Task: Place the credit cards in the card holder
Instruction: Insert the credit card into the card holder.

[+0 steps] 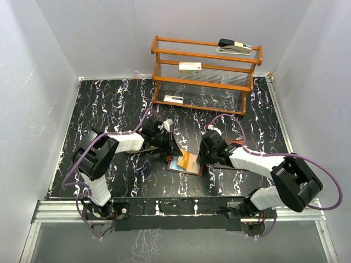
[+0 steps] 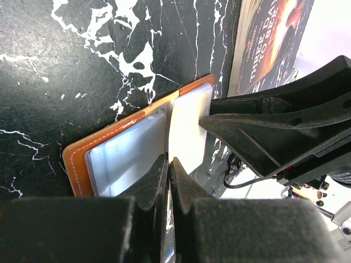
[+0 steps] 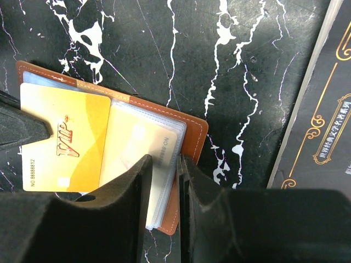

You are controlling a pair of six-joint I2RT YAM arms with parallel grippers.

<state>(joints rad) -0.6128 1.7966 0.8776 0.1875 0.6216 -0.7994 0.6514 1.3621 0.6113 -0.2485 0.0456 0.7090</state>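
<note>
The brown card holder [image 1: 189,169] lies open on the marbled table, its clear pockets [image 3: 164,137] facing up. My left gripper [image 2: 169,160] is shut on the edge of a gold credit card [image 3: 66,142] marked VIP, held over the holder's left half [image 2: 77,164]. The left wrist view shows this card [image 2: 186,131] nearly edge-on. A second credit card [image 3: 145,150] sits inside a clear pocket. My right gripper [image 3: 165,159] is closed narrowly on the edge of the pocket leaves at the holder's right side [image 3: 192,131]. The two grippers [image 1: 174,149] [image 1: 204,159] face each other across the holder.
A dark booklet [image 3: 323,109] with gold lettering lies just right of the holder, also visible from the left wrist [image 2: 274,38]. At the back stands a wooden rack [image 1: 205,71] with a stapler [image 1: 235,46] on top and a white box [image 1: 190,67].
</note>
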